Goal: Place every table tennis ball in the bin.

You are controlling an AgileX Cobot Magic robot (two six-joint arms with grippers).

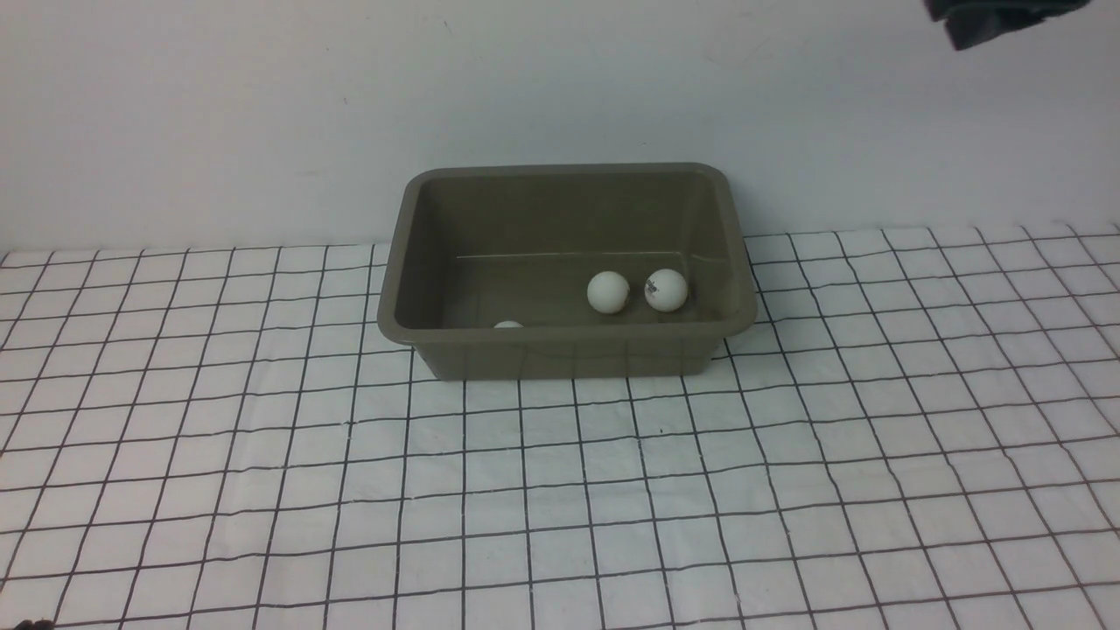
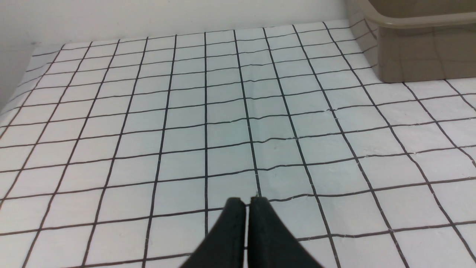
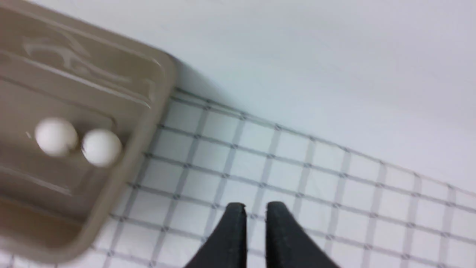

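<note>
You have three table tennis balls (image 1: 608, 291) in the bin (image 1: 569, 171); looks done. Pinched narrow, empty: left gripper (image 2: 247, 201), right gripper (image 3: 256, 206).

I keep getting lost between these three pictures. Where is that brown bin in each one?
Front view: the bin shows whole, in the middle of the picture.
Left wrist view: just one outer corner of it, cut off at the picture's edge.
Right wrist view: seen from above and blurred, partly cut off, with two table tennis balls inside.
Shared landmark: the black-gridded white cloth it stands on.
</note>
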